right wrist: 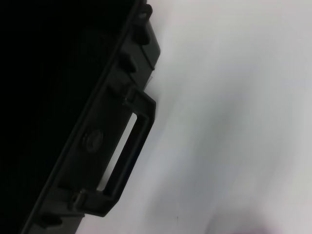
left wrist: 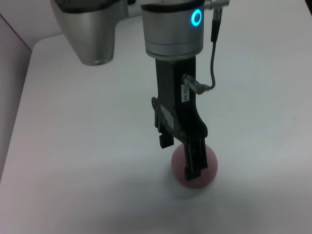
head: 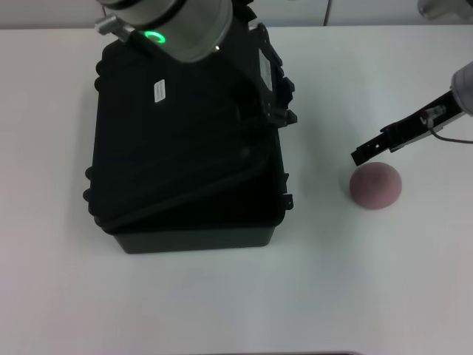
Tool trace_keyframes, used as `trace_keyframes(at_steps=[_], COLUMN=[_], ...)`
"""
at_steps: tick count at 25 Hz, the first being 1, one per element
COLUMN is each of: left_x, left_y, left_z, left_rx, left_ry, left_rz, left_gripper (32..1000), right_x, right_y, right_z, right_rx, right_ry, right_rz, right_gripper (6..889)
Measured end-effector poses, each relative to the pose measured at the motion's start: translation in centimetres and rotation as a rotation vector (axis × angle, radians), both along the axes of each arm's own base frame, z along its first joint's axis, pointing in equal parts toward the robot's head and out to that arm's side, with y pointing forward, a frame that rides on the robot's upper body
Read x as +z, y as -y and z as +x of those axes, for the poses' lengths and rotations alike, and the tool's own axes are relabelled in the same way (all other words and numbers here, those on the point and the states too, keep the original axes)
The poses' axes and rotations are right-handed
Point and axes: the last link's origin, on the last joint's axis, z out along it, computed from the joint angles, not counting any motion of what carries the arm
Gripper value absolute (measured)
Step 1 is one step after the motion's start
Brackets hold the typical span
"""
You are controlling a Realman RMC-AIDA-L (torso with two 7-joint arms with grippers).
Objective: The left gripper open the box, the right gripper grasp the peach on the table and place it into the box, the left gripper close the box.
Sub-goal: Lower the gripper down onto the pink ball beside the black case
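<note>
Pink peach [head: 375,186] sits just under your right gripper [head: 360,155], jaws spread open over it, not touching yet

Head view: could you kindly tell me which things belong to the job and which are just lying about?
Job: box, lid partly raised; peach on the table; right gripper, open beside the peach; left gripper, over the box.
Lying about: nothing that I can see.
</note>
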Motion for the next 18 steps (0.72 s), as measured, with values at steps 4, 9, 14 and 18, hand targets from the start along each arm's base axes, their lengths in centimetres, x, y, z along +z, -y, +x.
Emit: trace_keyframes(at_steps=[4,9,14,18], left_x=[0.4,0.4,0.4,0.4], left_y=[0.0,0.0,0.0,0.0], left_z=[-0.1,-0.3,-0.3,-0.3], left_rx=[0.004,0.001,-0.001,-0.001], left_ry=[0.009,0.01,0.009,0.009], left_rz=[0.001,-0.001,-0.001,-0.001], left_gripper=[368,368,367,367], right_x=[-0.5,-1.3,-2.1,-3.0], right_y=[0.1,0.1,0.0,0.2], right_z=[0.3,0.6,0.9,1.3], right_rx=[0.015,0.036,0.055,0.069], right_ry=[0.003,0.009,0.035,0.059], right_rz=[-0.005,-0.009,-0.012,-0.016], right_gripper=[844,844,843,843])
